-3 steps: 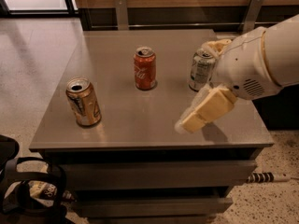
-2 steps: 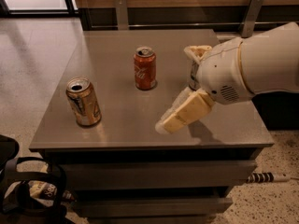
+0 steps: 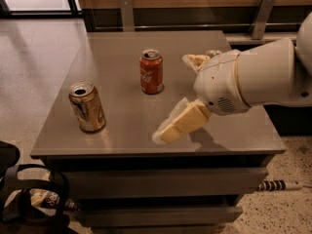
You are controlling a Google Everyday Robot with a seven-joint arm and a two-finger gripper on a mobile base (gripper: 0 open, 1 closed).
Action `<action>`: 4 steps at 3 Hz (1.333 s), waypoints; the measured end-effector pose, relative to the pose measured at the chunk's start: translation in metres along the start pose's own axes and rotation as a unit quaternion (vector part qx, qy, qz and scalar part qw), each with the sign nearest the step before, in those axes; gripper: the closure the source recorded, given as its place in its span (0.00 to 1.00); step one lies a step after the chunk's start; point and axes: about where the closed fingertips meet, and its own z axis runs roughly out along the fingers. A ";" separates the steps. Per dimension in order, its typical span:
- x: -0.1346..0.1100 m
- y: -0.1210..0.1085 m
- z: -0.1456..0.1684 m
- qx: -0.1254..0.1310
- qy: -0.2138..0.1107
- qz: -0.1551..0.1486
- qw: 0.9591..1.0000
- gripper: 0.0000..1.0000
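Near the front edge, a gold can (image 3: pixel 87 106) stands at centre left of the frame. Right of it the gripper (image 3: pixel 175 97) hovers low over the table (image 3: pixel 112 48), spread wide and holding nothing; this looks like a reach, with no grasp made. The red can (image 3: pixel 151 72), nearest to it, stands just beyond, untouched. Farther back, a silver can (image 3: pixel 213 53) peeks from behind the wrist.
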 end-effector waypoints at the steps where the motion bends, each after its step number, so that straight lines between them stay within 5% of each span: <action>1: -0.006 0.009 0.020 -0.006 -0.032 -0.005 0.999 0.00; 3: -0.021 0.021 0.066 -0.044 -0.084 -0.011 0.995 0.00; 4: -0.022 0.026 0.100 -0.083 -0.106 0.010 0.991 0.00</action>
